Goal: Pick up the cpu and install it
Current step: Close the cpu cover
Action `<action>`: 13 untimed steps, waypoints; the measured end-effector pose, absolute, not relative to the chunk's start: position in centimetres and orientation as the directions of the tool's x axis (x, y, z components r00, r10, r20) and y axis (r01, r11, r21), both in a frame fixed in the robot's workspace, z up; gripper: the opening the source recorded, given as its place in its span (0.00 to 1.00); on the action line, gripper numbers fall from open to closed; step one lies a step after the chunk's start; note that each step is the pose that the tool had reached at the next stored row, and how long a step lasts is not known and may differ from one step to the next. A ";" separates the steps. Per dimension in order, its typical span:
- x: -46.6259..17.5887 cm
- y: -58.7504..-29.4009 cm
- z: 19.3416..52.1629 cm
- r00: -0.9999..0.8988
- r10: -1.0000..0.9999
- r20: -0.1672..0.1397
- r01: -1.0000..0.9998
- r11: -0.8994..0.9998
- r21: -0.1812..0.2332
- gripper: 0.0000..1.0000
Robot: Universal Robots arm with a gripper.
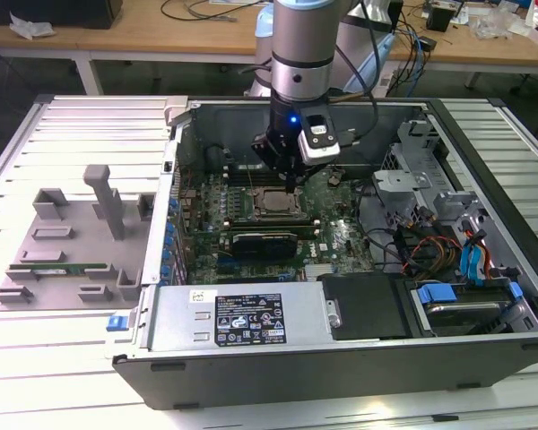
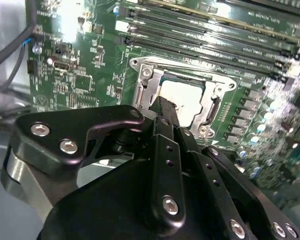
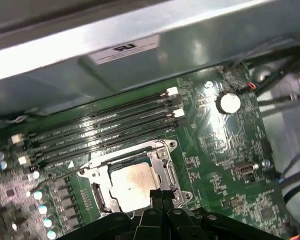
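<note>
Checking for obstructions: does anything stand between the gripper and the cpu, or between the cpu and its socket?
Nothing visible does. In the first wrist view the cpu lies in the socket frame, and the gripper sits right at its edge.

The cpu [image 3: 132,182] is topped with a silvery-grey metal plate of dull, faintly mottled sheen. The socket bracket [image 3: 92,172] around it is of bright, polished metal. The motherboard [image 3: 215,150] is finished in glossy green lacquer, and its memory slots [image 3: 105,131] are moulded in black plastic. The gripper [image 2: 163,106] is finished in matt black, with bright metal screw heads [image 2: 41,130]. The arm [image 1: 303,40] is clad in smooth satin silver metal. The case [image 1: 484,121] is formed of grey sheet metal. On the left, a tray [image 1: 72,246] of matt grey plastic is carried by a ribbed, pale, metal-looking worktop [image 1: 81,121].
</note>
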State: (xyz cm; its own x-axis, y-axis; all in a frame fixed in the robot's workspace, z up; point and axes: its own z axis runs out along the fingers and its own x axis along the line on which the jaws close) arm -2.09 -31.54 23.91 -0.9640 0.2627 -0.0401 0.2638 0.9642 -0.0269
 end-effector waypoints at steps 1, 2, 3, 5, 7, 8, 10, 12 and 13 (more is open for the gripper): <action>-2.1 -31.5 23.9 -0.971 0.237 -0.040 0.238 0.971 -0.027 0.11; -2.1 -31.5 23.9 -0.977 0.207 -0.040 0.208 0.978 -0.027 0.11; -2.1 -31.5 23.9 -0.982 0.184 -0.040 0.185 0.982 -0.027 0.11; -2.1 -31.5 23.9 -0.993 0.111 -0.040 0.112 0.993 -0.027 0.11; -2.1 -31.5 23.8 -0.998 0.043 -0.040 0.044 0.998 -0.033 0.11; -2.2 -31.5 23.8 -0.998 0.041 -0.040 0.043 0.998 -0.035 0.11; -2.9 -31.5 23.8 -0.998 0.041 -0.041 0.043 0.998 -0.035 0.11; -3.7 -31.4 23.8 -0.998 0.041 -0.041 0.043 0.998 -0.044 0.11; -4.2 -31.4 23.7 -0.998 0.040 -0.041 0.043 0.998 -0.053 0.11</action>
